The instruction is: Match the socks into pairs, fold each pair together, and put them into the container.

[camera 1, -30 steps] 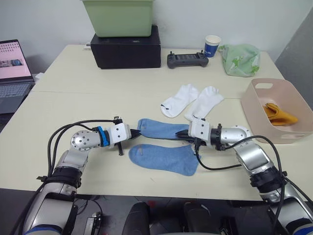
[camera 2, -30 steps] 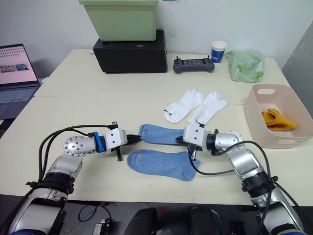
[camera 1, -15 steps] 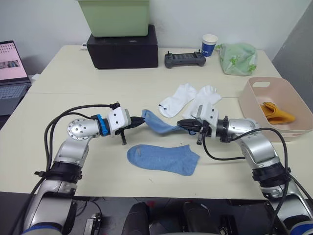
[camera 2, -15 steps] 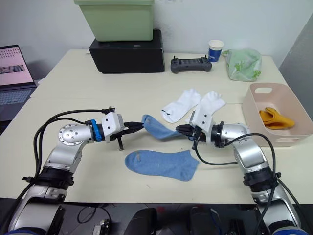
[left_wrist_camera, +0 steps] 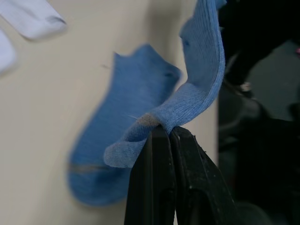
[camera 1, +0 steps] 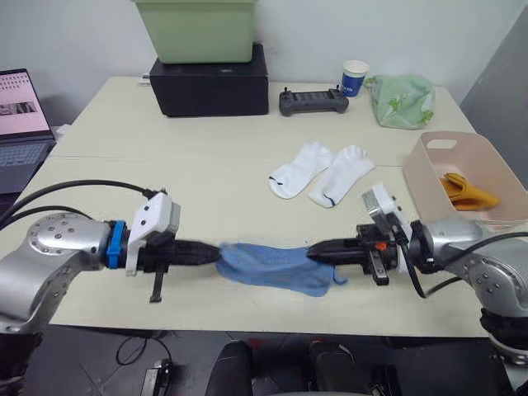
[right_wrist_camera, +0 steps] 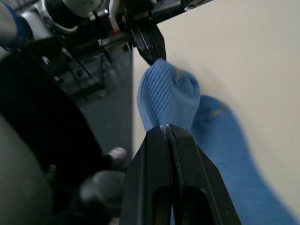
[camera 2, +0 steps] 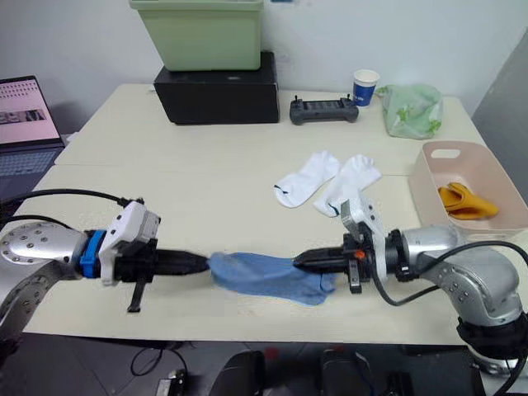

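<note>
A light blue sock [camera 1: 262, 255] is stretched low between my two grippers. My left gripper [camera 1: 217, 252] is shut on one end and my right gripper [camera 1: 314, 251] on the other, as both wrist views confirm for the left gripper [left_wrist_camera: 165, 131] and the right gripper [right_wrist_camera: 165, 127]. Right under it a second light blue sock [camera 1: 320, 284] lies flat near the table's front edge. Two white socks [camera 1: 322, 170] lie side by side further back. The pale pink container [camera 1: 418, 175] stands at the right with folded mustard-orange socks [camera 1: 470, 191] inside.
Along the back stand a black box [camera 1: 210, 78] with a light green bin [camera 1: 198, 29] on it, a game controller [camera 1: 313, 101], a paper cup [camera 1: 355, 77] and a pale green bag [camera 1: 404, 99]. A laptop [camera 1: 25, 115] sits at the far left.
Both grippers have carried the held blue sock toward the table's front edge and spread apart, so it now hangs stretched over the other blue sock.
</note>
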Action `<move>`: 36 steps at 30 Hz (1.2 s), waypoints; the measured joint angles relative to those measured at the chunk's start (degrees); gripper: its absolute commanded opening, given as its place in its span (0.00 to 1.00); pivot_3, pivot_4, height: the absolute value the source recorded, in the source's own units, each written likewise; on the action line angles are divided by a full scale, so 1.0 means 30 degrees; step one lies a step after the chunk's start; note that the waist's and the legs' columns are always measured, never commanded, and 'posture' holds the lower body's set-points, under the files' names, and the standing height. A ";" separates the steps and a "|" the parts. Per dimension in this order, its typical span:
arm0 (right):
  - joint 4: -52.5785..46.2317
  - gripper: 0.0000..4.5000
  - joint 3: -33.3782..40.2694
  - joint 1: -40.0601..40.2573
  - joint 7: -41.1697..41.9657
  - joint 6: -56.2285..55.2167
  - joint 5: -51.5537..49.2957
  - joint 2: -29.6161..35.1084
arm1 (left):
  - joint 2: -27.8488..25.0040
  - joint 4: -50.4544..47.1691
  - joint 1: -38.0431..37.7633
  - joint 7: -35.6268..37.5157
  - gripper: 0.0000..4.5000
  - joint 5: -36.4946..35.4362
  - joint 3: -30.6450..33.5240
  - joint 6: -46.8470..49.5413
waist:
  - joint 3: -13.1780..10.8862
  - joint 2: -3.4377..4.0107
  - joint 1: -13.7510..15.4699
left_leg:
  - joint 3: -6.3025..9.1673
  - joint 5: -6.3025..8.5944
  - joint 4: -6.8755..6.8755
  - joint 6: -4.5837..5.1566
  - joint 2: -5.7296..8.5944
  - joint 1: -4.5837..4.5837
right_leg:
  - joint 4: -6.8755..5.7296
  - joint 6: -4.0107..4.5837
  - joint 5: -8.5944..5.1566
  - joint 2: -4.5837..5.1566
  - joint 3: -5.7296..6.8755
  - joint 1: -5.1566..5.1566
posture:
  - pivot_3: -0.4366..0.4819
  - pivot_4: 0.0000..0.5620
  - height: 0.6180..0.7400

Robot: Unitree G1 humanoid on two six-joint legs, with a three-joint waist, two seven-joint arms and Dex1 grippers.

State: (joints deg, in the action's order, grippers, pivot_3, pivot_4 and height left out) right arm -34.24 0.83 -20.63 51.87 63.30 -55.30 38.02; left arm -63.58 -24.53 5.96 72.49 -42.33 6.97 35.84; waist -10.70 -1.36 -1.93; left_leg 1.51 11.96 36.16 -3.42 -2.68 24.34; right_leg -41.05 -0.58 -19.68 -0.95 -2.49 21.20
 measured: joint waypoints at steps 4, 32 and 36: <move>-0.0048 0.00 -0.0123 0.0694 -0.2111 0.0924 -0.1284 -0.1048 | 0.0179 0.0160 -0.0170 -0.0241 0.00 0.0349 -0.0534 0.0652 | 0.0000 0.0002 0.0007 | -0.0025 0.0001 -0.0009 0.0001 0.0008 0.0002 | 0.0011 -0.0018 -0.0012 -0.0008 -0.0014 0.0014 | 0.48 0.27 1.00; 0.7152 0.45 -0.1911 -0.0186 -0.1442 -0.4975 0.6552 -0.0933 | 0.5117 0.9528 0.6133 -0.0153 0.41 0.5369 -0.3730 -0.0517 | -0.0007 -0.0006 0.0017 | -0.0003 0.0001 0.0018 0.0002 -0.0007 0.0107 | 0.0003 0.0006 0.0003 -0.0088 -0.0001 0.0096 | 0.48 0.27 1.00; 0.5691 0.45 -0.0733 0.0900 -0.1561 -0.4214 0.5977 -0.0209 | 0.4407 0.8519 0.4916 0.0054 0.41 0.4766 -0.2573 -0.0034 | -0.0006 -0.0004 0.0017 | 0.0006 0.0001 0.0015 0.0002 -0.0009 0.0094 | 0.0000 0.0006 0.0003 -0.0054 0.0006 0.0082 | 0.48 0.27 1.00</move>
State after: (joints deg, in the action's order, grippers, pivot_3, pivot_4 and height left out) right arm -17.16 -1.37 -17.93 47.18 50.66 -37.37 37.39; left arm -50.36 1.03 20.70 72.65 -28.03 -0.75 35.74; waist -10.72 -1.38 -1.87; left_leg 1.53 11.97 36.21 -3.42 -2.71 24.62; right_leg -41.05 -0.56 -19.67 -1.11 -2.47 21.44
